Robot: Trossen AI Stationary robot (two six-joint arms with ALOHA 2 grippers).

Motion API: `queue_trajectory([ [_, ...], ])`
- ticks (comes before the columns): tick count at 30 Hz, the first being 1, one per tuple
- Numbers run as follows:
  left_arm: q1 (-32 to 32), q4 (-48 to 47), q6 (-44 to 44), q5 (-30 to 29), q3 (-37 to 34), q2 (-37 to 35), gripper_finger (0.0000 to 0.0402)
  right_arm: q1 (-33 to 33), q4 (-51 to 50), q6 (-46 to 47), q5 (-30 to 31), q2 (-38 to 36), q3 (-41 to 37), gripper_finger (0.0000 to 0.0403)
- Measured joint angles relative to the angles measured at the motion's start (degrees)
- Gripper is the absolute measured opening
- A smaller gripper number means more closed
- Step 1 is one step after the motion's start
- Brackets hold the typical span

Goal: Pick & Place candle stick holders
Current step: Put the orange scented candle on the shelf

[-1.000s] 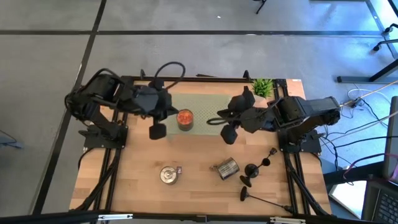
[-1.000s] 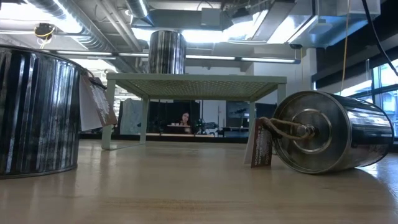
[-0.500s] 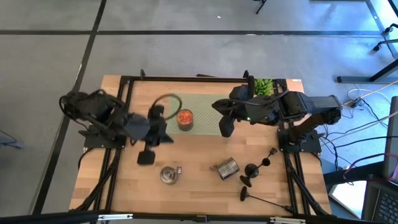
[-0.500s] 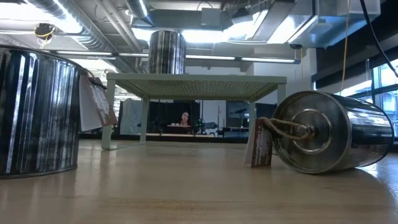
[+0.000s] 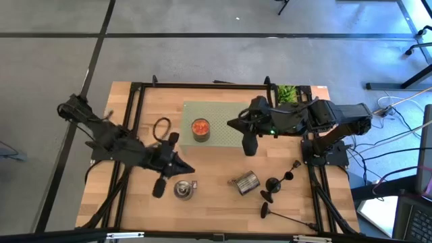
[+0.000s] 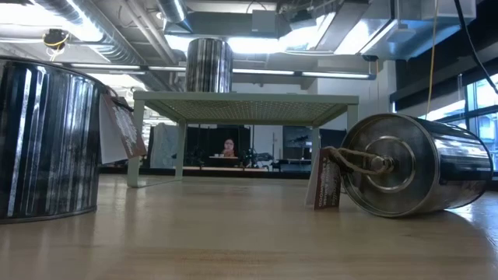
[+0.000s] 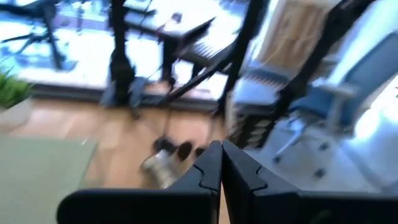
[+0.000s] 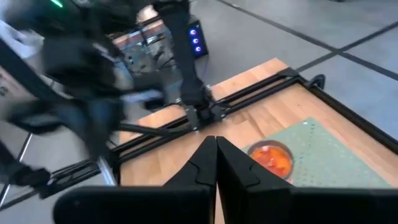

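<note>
- The candle stick holders (image 5: 278, 183), three black ones, lie tipped on their sides in a loose group near the table's (image 5: 216, 216) front right corner; neither gripper touches them.
- One holder (image 5: 283, 215) lies nearest the front edge, its thin stem pointing toward the right edge.
- A silver can (image 5: 245, 182) lies on its side just beside the group, toward the table's middle; the low view shows its tag and string.
- A second silver can (image 5: 182, 190) stands upright near the front edge, left of centre.
- The left gripper (image 5: 160, 186) has its fingers pressed together and empty. Its arm reaches high and slanting from the left edge, ending, seen from above, just beside the upright can.
- The right gripper (image 5: 248, 144) is also closed with nothing in it. Its arm stretches level from the right edge toward the table's middle, fingers pointing at the left edge.
- An orange can (image 5: 200, 127) stands on a pale green raised rack (image 5: 223, 115) toward the back edge, next to the right gripper.
- A small green plant (image 5: 286, 94) sits at the back right corner.
</note>
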Motion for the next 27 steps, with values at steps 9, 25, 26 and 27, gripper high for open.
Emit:
queue_trajectory([
  [9, 15.7, -4.8, 11.4, 10.1, -3.3, 5.8, 0.0002, 3.2, -0.1, -1.2, 2.9, 0.0, 0.0, 0.0004],
  [25, 40.4, -23.9, 31.7, 27.8, 15.7, 22.7, 0.0002, 4.3, 2.2, -0.1, 7.2, -0.1, 0.0, 0.0004],
  [26, 40.6, -24.9, 32.8, 27.3, 16.7, 23.9, 0.0002, 4.3, 2.2, -0.3, 7.4, -0.1, 0.0, 0.0004],
  [27, 40.6, -26.0, 33.9, 26.7, 17.7, 25.1, 0.0002, 4.3, 2.2, -0.3, 7.6, -0.1, 0.0, 0.0004],
])
